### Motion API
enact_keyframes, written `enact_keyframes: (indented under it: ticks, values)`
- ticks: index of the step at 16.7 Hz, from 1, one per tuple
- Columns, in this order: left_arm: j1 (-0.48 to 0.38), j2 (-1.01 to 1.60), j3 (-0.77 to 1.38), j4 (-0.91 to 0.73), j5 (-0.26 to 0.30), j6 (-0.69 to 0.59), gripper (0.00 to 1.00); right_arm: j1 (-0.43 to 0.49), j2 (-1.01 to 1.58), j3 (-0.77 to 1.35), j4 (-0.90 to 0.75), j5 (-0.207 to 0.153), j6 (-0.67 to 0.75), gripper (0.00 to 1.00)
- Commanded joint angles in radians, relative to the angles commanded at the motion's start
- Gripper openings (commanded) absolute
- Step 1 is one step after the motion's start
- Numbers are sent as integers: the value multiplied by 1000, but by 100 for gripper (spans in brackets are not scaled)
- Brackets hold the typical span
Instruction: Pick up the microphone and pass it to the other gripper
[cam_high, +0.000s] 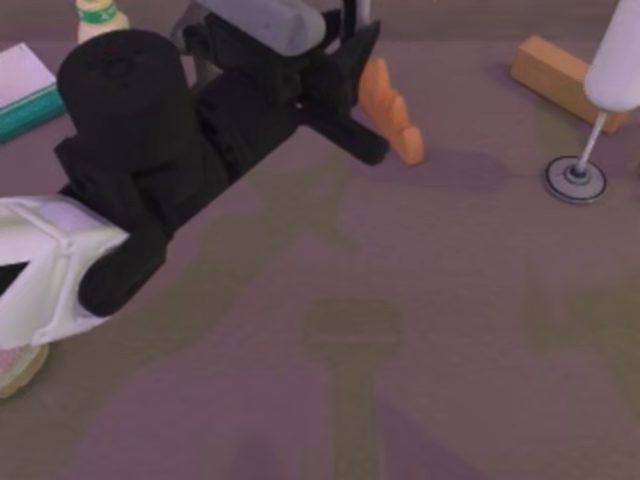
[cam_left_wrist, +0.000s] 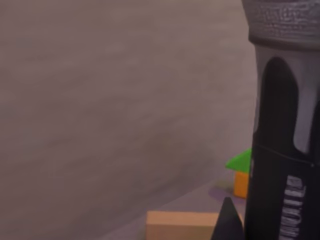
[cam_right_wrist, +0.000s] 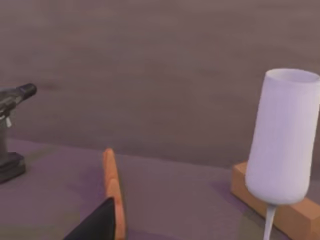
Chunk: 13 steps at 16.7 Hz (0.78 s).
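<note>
Left gripper (cam_high: 345, 95) sits at the far middle of the table, just beside the carrot (cam_high: 395, 115). I judge it clamped on the microphone (cam_left_wrist: 285, 150), which fills the left wrist view upright, mesh head on top, with one fingertip (cam_left_wrist: 227, 222) showing against the handle. In the top view I cannot pick the microphone out from the arm.

The right gripper (cam_right_wrist: 97, 222) shows only as a dark edge in its own wrist view, and I cannot tell how it is set.

Risks, as I judge them:
- The grip seems low on the handle, which could leave the other gripper little free handle to take and so bring a clash of fingers or a drop.
- The tall wine glass (cam_high: 612, 60) stands at the right side, near where the right arm must travel, so a wide swing could tip it.
- A low move by the left arm could shove the carrot.

Count:
- one microphone
- two grippers
- one carrot
- one wine glass
- one wooden block (cam_high: 555, 70)
- one dark drill (cam_right_wrist: 10, 130)
- one green-topped toy block (cam_left_wrist: 242, 170)
- one bottle (cam_high: 100, 15)
- one book (cam_high: 25, 90)
</note>
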Motion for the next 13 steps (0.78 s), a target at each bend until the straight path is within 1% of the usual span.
enact_keyframes:
  ticks: [4, 8, 11, 13]
  values:
    - [0, 0, 0, 0, 0, 0, 0, 179, 293, 193, 103, 48, -10, 100]
    - [0, 0, 0, 0, 0, 0, 0, 343, 555, 360, 192, 81, -16, 100]
    - [0, 0, 0, 0, 0, 0, 0, 434, 694, 447, 238, 95, -19, 100]
    - [0, 0, 0, 0, 0, 0, 0, 468, 745, 480, 256, 100, -19, 100]
